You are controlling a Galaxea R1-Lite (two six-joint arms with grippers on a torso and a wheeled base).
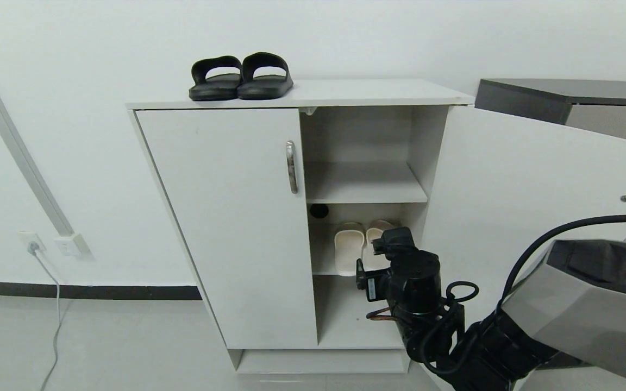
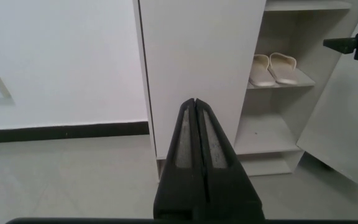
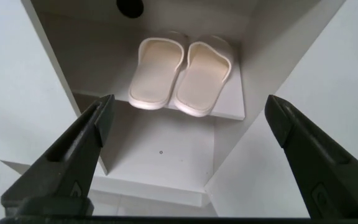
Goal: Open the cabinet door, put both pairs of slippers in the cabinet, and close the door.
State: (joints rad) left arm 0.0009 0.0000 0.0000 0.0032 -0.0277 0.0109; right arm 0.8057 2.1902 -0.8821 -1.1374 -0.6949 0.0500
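The right pincer point(image 3: 189, 107) hangs in front of the cabinet's point(image 1: 373, 91) open right half, its two fingers point(image 3: 82, 152) spread wide apart with nothing between them. Just beyond it, and slightly above its tips in the right wrist view, the cream slippers point(image 3: 182, 74) lie side by side and touching on the middle shelf point(image 3: 234, 107), heels toward the pincer and toes toward the back panel, where a round hole point(image 1: 319, 210) sits off to one side. Beneath the pincer is the cabinet's bare bottom board point(image 1: 345, 320). To its right the open door point(image 1: 519, 190) swings out toward the robot. To its left the closed door point(image 1: 226, 217) carries a metal handle point(image 1: 291, 166). Well above the pincer, on the cabinet's top over the closed door, the black slippers point(image 1: 241, 77) stand as a pair, touching each other. The left pincer point(image 2: 194, 109) is pressed together and holds nothing. It sits farther back from the cabinet, with the closed door straight ahead of it and the cream slippers ahead and to its right.
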